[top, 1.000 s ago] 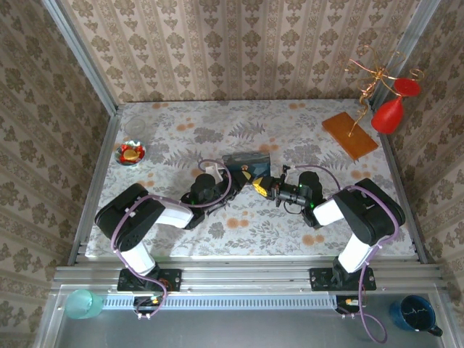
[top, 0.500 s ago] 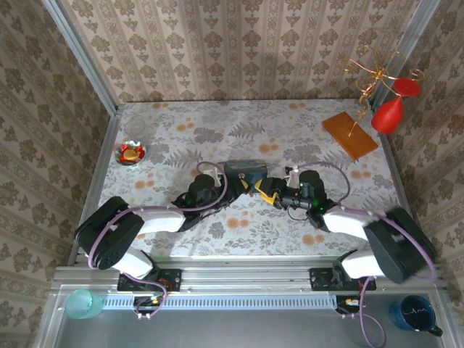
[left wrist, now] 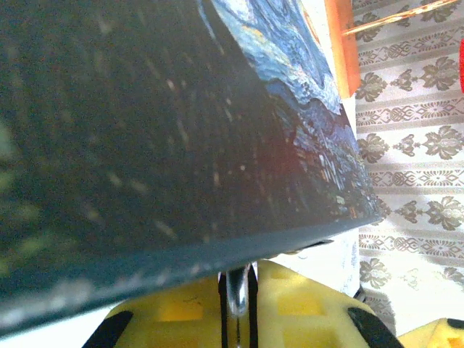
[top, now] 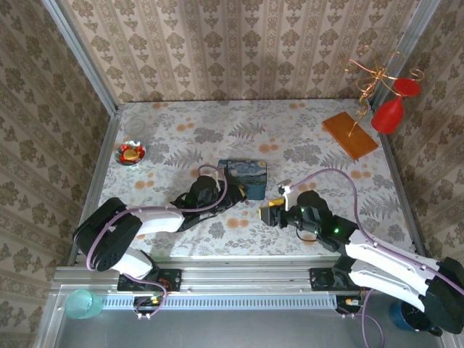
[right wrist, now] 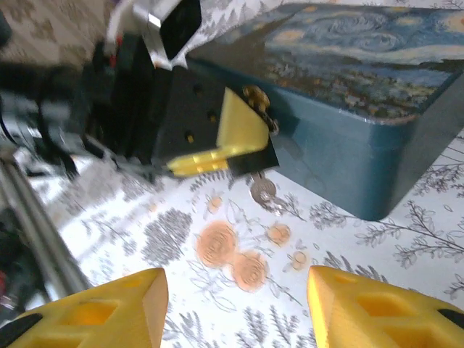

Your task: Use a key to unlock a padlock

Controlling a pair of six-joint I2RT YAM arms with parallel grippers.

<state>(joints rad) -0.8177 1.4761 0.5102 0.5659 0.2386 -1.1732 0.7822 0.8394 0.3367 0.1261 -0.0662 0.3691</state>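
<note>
the left gripper (top: 230,190) is pinched narrow on what looks like the padlock (right wrist: 255,165) at the blue box (right wrist: 348,94) front, a key (right wrist: 262,192) hanging just beneath its fingers, seemingly seated in the lock; the right gripper (top: 270,212) stands wide and empty, facing it from apart. the left gripper's finger hides most of the padlock, so whether it is sprung open i cannot tell.

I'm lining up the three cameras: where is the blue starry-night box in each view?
Top external: blue box mid-table.
Left wrist: blurred, across the upper left.
Right wrist: upper right, painted lid showing.
Shared landmark: the left gripper at the box's front side.
</note>
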